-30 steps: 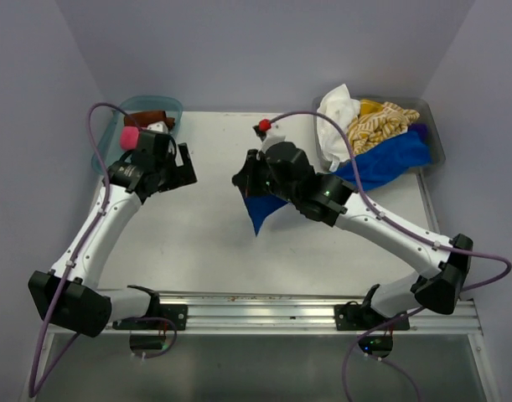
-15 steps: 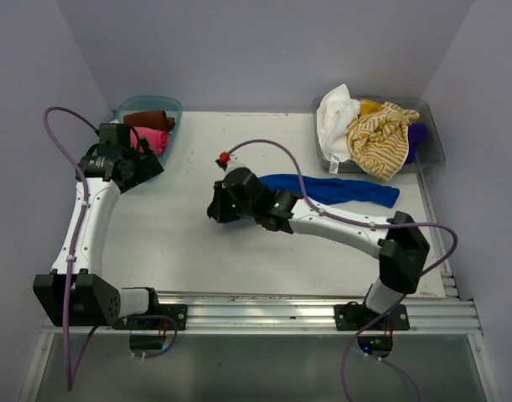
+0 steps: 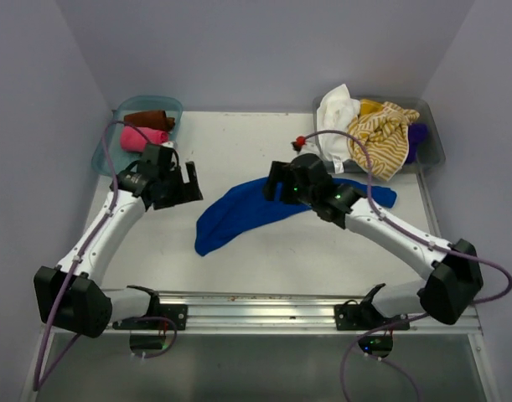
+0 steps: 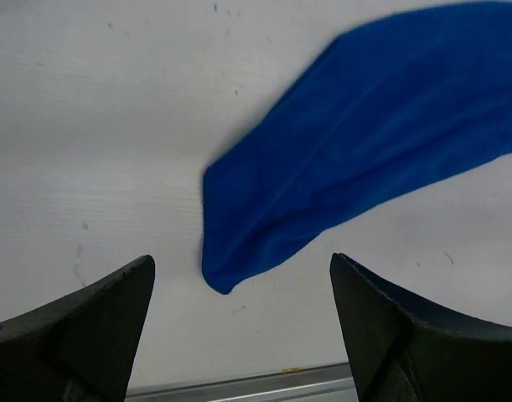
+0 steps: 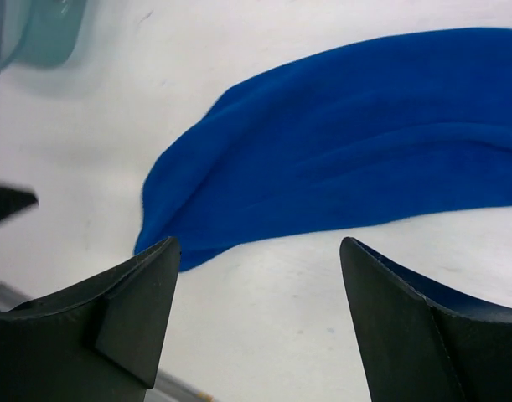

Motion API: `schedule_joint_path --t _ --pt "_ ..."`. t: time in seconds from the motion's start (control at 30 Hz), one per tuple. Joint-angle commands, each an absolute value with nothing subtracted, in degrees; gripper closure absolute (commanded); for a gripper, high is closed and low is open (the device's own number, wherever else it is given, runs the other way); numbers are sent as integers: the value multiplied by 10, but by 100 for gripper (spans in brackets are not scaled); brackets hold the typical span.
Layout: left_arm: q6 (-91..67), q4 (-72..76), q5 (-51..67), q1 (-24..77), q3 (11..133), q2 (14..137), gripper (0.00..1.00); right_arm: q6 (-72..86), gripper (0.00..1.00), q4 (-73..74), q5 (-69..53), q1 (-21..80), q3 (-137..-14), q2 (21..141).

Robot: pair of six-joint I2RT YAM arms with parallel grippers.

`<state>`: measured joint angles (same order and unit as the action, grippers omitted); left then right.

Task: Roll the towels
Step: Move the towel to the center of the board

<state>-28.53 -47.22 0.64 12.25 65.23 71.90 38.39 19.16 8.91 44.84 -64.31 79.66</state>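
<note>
Blue towel (image 3: 239, 213) lying unrolled on white surface (image 3: 239, 276), stretching as long slanted band under right tool (image 3: 275, 182), rounded end reaching near left tool (image 3: 188, 182). Right tool hovering over towel's mid part, jaws spread wide, released. Left tool hanging over bare surface, jaws likewise wide, gripping nothing. Behind left tool, bin (image 3: 176, 107) holding brown roll (image 3: 148, 119), pink roll (image 3: 142, 136). Behind right tool, second bin (image 3: 436, 151) holding white towel (image 3: 335, 113), striped yellow towel (image 3: 381, 134), purple towel (image 3: 417, 134).

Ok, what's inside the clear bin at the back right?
In the bin: a white towel, a mustard-striped towel heaped beside it, and a bit of purple towel at the right edge. Anything beneath the heap is covered.
</note>
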Motion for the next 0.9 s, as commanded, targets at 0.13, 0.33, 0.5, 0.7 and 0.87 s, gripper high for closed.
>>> schedule_joint_path --t 0.13,0.33,0.5,0.7,0.87 --pt "-384 -478 17 219 533 688 16 389 18 274 134 342 -520 658" --pt "-477 -476 20 279 437 653 25 399 18 279 126 322 -492 644" --pt "-490 -420 12 281 405 664 30 396 18 274 124 321 -498 651" --pt "-502 -348 21 283 392 729 44 391 18 292 134 321 -500 637" --pt "-504 -338 -18 283 403 757 50 391 18 308 143 316 -483 611"
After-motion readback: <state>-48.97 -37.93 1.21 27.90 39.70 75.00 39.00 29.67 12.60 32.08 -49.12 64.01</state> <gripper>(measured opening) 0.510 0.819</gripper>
